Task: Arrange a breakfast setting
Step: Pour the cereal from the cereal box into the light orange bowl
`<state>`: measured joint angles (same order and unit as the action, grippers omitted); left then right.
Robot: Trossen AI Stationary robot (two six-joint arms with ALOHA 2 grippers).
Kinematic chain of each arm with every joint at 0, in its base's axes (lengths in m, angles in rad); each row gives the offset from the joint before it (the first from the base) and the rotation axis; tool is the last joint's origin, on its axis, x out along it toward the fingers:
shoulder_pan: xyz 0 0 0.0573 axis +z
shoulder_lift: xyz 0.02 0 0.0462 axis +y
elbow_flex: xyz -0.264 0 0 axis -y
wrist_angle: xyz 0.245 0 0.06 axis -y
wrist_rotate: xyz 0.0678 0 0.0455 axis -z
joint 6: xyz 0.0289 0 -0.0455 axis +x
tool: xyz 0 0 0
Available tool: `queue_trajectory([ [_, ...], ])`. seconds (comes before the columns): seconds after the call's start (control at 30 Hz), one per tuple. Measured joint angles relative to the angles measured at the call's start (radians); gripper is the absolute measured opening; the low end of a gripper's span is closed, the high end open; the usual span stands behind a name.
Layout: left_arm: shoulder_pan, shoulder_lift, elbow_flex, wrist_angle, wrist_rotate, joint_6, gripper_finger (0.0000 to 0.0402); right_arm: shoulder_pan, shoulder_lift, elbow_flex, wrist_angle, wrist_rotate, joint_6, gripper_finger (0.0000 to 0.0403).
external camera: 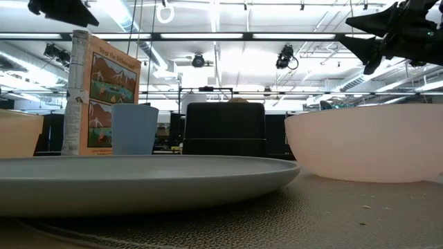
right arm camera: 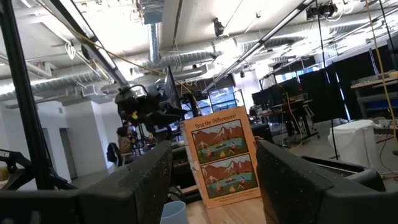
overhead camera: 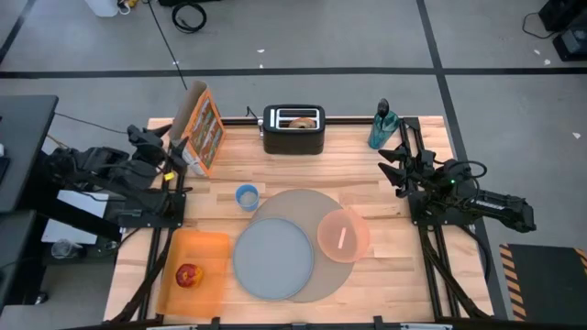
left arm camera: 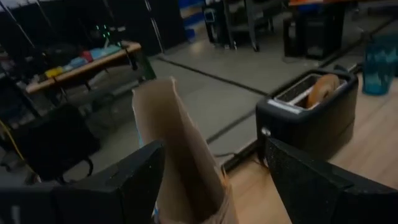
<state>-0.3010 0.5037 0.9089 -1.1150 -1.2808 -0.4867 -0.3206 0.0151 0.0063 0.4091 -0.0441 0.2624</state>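
Observation:
The grey mat [overhead camera: 316, 206] lies at the table's middle. On it rest the blue-grey plate [overhead camera: 273, 259] and the pink bowl [overhead camera: 343, 235], which has a slim pale thing inside. The bagel [overhead camera: 300, 120] stands in the black toaster's slot [left arm camera: 309, 93]. The red apple [overhead camera: 189, 275] lies on the orange board [overhead camera: 206, 252]. My left gripper [overhead camera: 176, 154] is open at a cereal box [overhead camera: 204, 130], its fingers on either side of the box's open brown top [left arm camera: 177, 143]. My right gripper [overhead camera: 390, 167] is open and empty above the table's right side, as the right wrist view shows [right arm camera: 212, 146]. My left gripper stands with its fingers on either side of the cereal box's open top [left arm camera: 186, 180], coming level from the table's left. The box stands upright on the table. I cannot tell whether a finger [left arm camera: 134, 180] touches it.
A blue cup [overhead camera: 247, 196] stands between the cereal box and the mat. A teal bottle [overhead camera: 382, 125] stands at the far right by the toaster [overhead camera: 293, 130]. Bare wood shows in front of the toaster and to the right of the bowl.

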Motion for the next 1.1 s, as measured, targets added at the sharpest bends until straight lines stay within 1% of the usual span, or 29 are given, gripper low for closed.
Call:
queue_trajectory([
  [0.2,0.002,-0.002,0.0,-0.029,0.003,0.007,0.0286,0.0,0.0,0.0,0.0,0.003,0.007,0.0242],
  [0.4,0.001,-0.027,0.001,-0.212,0.079,-0.155,0.0286,0.0,0.0,0.0,-0.009,0.029,0.008,0.0242],
  [0.47,0.0,-0.049,0.002,-0.226,0.114,-0.176,0.0286,0.0,0.0,0.0,-0.007,0.029,0.008,0.0242],
  [0.53,-0.004,-0.07,0.003,-0.216,0.121,-0.173,0.0286,0.0,0.0,0.0,-0.007,0.038,0.008,0.0242],
  [0.67,-0.014,-0.095,0.002,-0.141,0.117,-0.098,0.0286,0.0,0.0,0.0,-0.007,0.055,0.007,0.0242],
  [0.77,-0.01,-0.094,0.002,-0.134,0.103,-0.081,0.0286,0.0,0.0,0.0,-0.007,0.055,0.014,0.0242],
  [0.93,-0.009,-0.094,0.002,-0.139,0.02,-0.049,0.0286,0.0,0.0,0.0,-0.006,0.055,0.015,0.0242],
  [0.97,-0.009,-0.094,0.004,-0.142,0.027,-0.029,0.0286,0.0,0.0,0.0,-0.006,0.055,0.015,0.0242],
  [1.0,-0.009,-0.094,0.013,-0.146,0.054,-0.024,0.0286,0.0,0.0,0.0,-0.006,0.055,0.015,0.0242],
  [1.1,-0.009,-0.094,0.055,-0.177,0.164,-0.04,0.0286,0.0,0.0,0.0,-0.006,0.055,0.015,0.0242],
])
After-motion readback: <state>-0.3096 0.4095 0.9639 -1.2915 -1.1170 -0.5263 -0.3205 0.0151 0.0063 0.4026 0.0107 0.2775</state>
